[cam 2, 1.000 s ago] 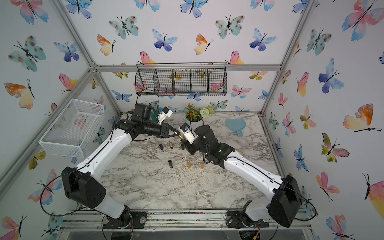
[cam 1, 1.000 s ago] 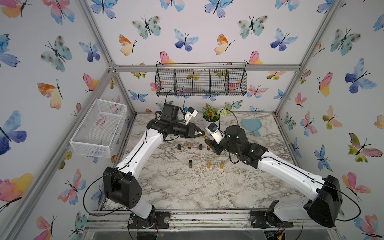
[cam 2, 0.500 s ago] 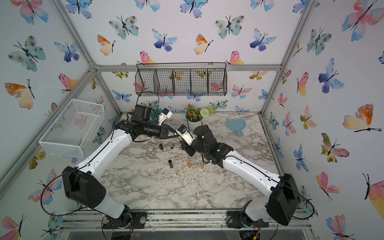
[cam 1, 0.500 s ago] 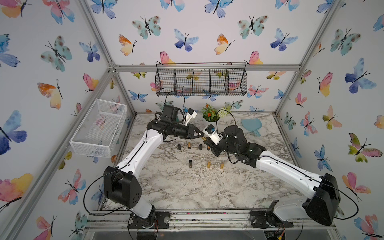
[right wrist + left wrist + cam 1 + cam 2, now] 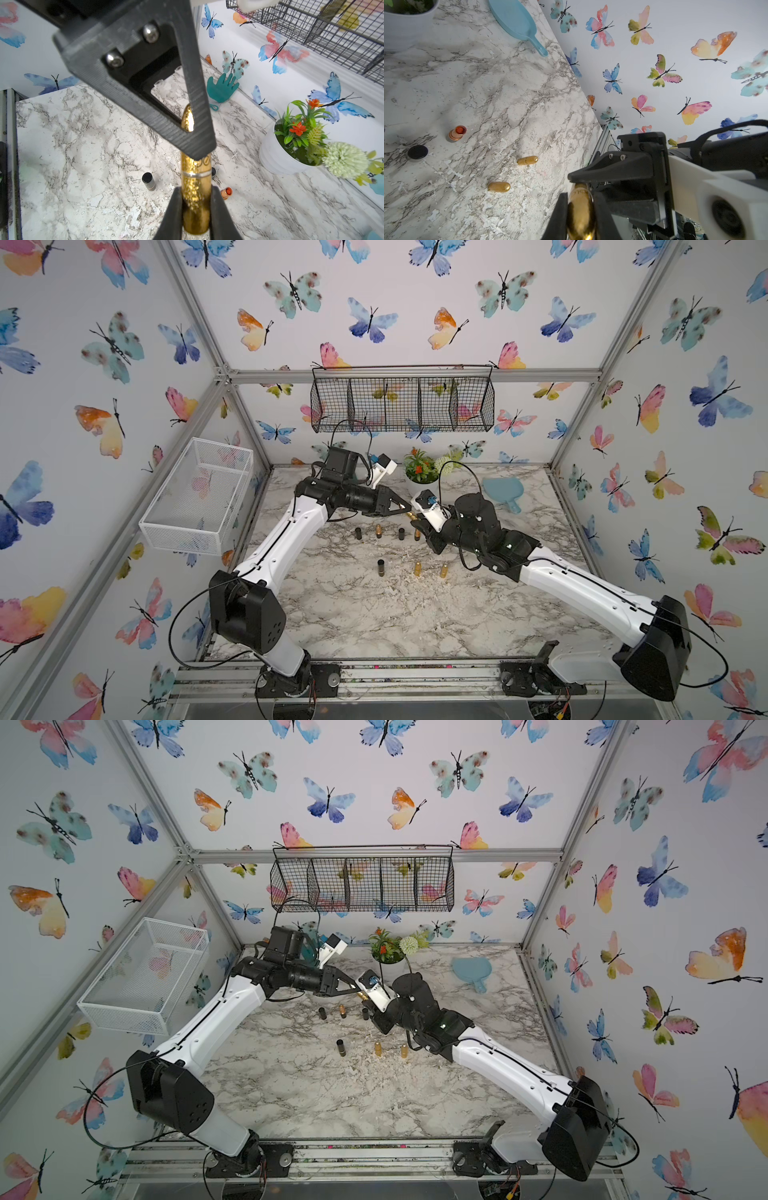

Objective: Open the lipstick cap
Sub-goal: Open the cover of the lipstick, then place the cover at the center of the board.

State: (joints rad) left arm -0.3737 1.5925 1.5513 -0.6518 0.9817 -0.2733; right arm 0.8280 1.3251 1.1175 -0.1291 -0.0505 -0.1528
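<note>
A gold lipstick (image 5: 411,515) (image 5: 362,995) hangs in the air over the back of the marble table (image 5: 353,605), held at both ends. My left gripper (image 5: 404,512) (image 5: 580,196) is shut on its rounded cap end (image 5: 580,212). My right gripper (image 5: 416,523) (image 5: 196,192) is shut on the base (image 5: 195,207). In the right wrist view a silver ring (image 5: 195,175) marks the seam, and cap and base sit together. The cap tip (image 5: 188,120) shows through the left gripper's black finger (image 5: 145,83). The right gripper's finger (image 5: 612,172) reaches in over the lipstick in the left wrist view.
Below the grippers stand black caps (image 5: 358,533) (image 5: 380,567), gold lipsticks (image 5: 417,568) (image 5: 444,571) and an uncapped red lipstick (image 5: 226,192). A potted plant (image 5: 422,468) and a blue dustpan (image 5: 503,491) sit at the back. A white wire basket (image 5: 199,493) hangs left, a black one (image 5: 401,404) behind.
My right gripper has moved in toward the left gripper and shut on the lipstick's base. The left gripper has kept its hold on the cap end.
</note>
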